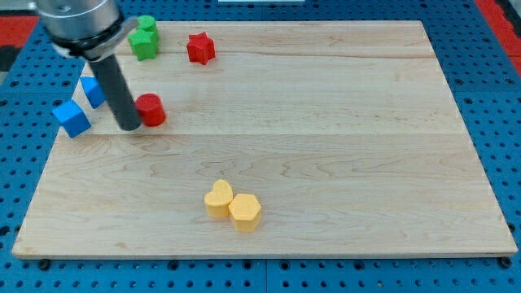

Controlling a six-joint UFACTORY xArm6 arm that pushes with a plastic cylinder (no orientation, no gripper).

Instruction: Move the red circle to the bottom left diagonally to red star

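Note:
The red circle (151,109) lies on the wooden board (326,122) at the upper left. The red star (199,48) lies near the view's top, up and to the right of the circle. My tip (130,127) rests on the board just left of the red circle, touching or almost touching its left side. The dark rod rises from there toward the view's top left corner.
Two blue blocks (72,118) (92,90) lie left of my tip near the board's left edge. Two green blocks (145,37) sit at the top, left of the red star. A yellow heart (218,198) and a yellow hexagon (245,212) touch near the bottom middle.

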